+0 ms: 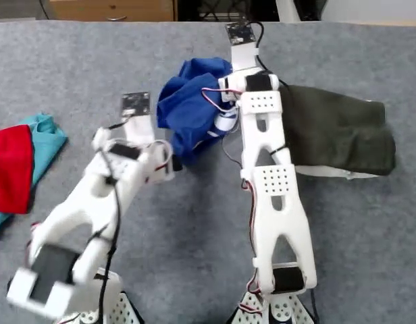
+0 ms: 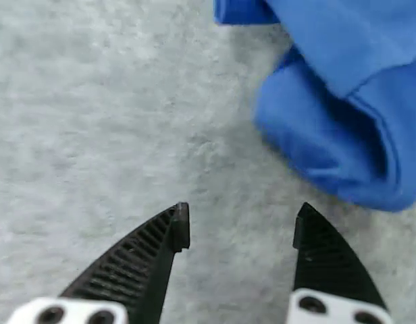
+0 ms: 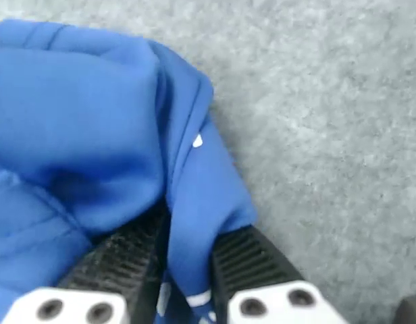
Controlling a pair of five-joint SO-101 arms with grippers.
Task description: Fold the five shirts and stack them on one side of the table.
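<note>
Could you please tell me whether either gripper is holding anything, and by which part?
The right gripper pinches a bunched fold of the blue shirt. The left gripper is open and holds nothing.

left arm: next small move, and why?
Probably ease the open left gripper forward onto the near edge of the crumpled blue shirt and close. It hovers over the grey felt-covered table, just short of the cloth, while the right gripper is shut on a fold; spreading the bunch likely needs two holds.

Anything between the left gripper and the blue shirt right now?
No. In the left wrist view, just bare grey table surface lies between the open left gripper and the blue shirt.
</note>
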